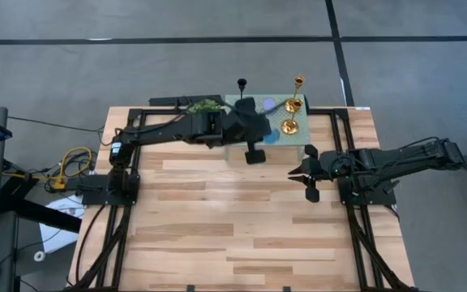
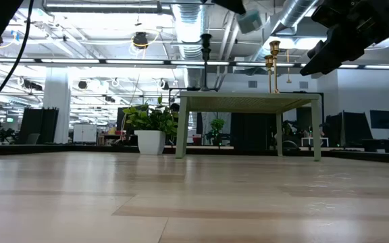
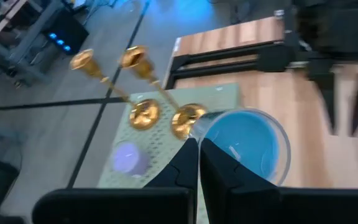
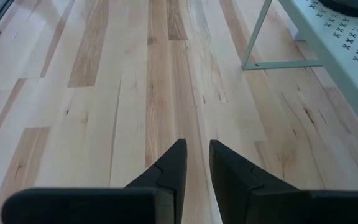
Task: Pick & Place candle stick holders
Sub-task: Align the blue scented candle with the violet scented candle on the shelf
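Observation:
A small pale green perforated table (image 1: 306, 138) stands at the far middle of the wooden table. On it stand two gold stemmed holders (image 1: 293, 105), a low purple holder (image 1: 269, 105) and one black stemmed holder (image 1: 242, 84). My left gripper (image 3: 197, 149) is above this small table, shut on the low blue holder (image 3: 247, 146). In the low view the blue holder (image 2: 250, 20) is high above the small table's top. My right gripper (image 4: 197, 152) hovers over bare wood in front of the small table's right end, empty, its fingers a little apart. My left gripper pinches the blue holder's rim (image 3: 199, 132) between its two fingers, one finger inside the cup and one outside. The holder is lifted clear of the small table, its open side toward the wrist camera.
A small green leafy plant (image 1: 203, 105) sits by the small table's left end, under my left arm. Dark frame rails (image 1: 128, 162) run along both sides of the wooden table. Open wood (image 1: 233, 227) lies toward the near edge.

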Controlling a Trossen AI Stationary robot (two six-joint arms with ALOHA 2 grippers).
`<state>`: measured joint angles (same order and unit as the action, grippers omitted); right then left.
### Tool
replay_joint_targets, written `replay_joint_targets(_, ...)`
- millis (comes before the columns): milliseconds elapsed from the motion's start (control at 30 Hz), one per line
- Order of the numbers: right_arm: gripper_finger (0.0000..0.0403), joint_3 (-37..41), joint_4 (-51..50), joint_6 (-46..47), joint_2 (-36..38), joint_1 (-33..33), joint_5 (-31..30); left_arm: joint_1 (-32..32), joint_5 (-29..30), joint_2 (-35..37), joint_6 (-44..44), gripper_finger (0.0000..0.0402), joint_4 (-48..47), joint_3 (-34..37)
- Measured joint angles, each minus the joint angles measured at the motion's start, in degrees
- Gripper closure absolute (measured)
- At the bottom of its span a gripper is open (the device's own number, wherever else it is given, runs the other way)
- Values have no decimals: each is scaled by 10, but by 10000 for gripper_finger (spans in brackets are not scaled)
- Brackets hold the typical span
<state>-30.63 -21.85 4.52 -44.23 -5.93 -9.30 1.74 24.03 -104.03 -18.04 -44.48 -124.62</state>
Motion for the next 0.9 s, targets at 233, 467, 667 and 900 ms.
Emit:
replay_joint_targets(233, 342, 0, 0, 0, 0, 0, 0, 49, -1, 8, -2, 396, 0, 0)
replay_joint_targets(467, 342, 0, 0, 0, 0, 0, 0, 72, -19, 2, -2, 396, 71, 0)
replay_joint_targets(667, 342, 0, 0, -2, 0, 0, 0, 69, -23, 2, -3, 396, 99, 0)
replay_joint_targets(900, 342, 0, 1, -4, 0, 0, 0, 71, -41, -20, 0, 396, 91, 0)
